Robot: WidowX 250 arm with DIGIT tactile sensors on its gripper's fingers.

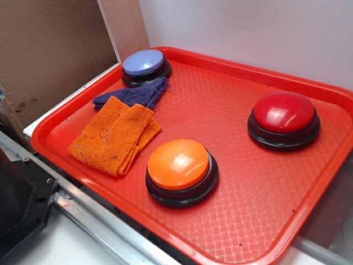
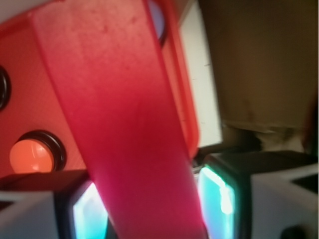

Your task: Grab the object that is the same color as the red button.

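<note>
Red block [image 2: 129,129] pinched in gripper [image 2: 149,209], wrist view only; exterior shows red button [image 1: 284,112].

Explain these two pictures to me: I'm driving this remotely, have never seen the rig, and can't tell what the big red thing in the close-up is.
The wide picture looks from outside at a red tray holding three dome buttons: red button, orange button, lavender button, plus an orange cloth and a purple cloth. The arm is out of that shot. The close-up is from a camera on the arm's wrist: the gripper has its two fingers clamped on a glossy red block, lifted above the tray.
</note>
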